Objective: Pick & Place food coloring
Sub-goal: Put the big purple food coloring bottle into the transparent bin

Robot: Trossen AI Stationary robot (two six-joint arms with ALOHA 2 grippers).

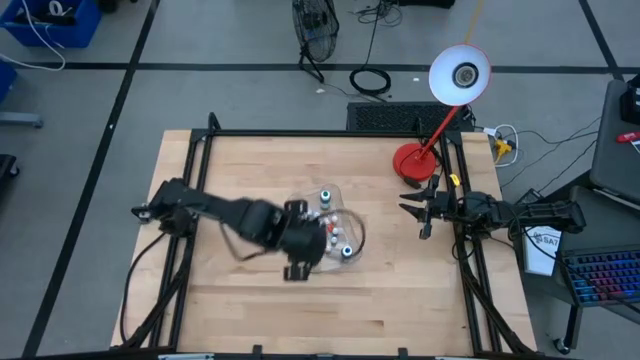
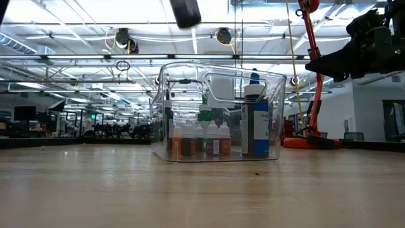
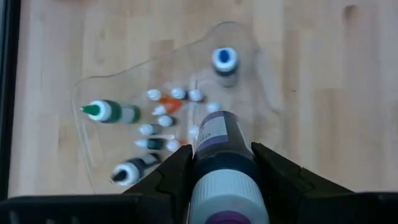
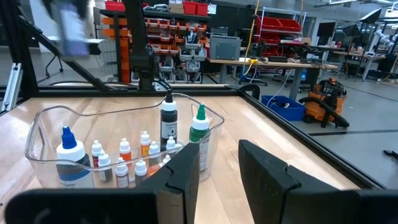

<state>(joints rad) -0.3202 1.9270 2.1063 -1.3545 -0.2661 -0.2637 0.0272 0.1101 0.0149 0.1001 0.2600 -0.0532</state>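
Wood table [image 1: 380, 290]: my left gripper [image 3: 217, 163] clamps a dark bottle [image 3: 221, 149] above the tray [image 1: 352, 228], hiding bottles beneath; right gripper [image 1: 412, 210] waits open, far right.

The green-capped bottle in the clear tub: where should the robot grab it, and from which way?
Probably from straight above, pinching just under the cap. The green-capped bottle stands upright, taller than the tiny bottles beside it, and the clear tub has walls that block a sideways reach.

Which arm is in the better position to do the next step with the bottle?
Left. The left gripper already holds a bottle above the tray. The right gripper waits open at the table's right edge.
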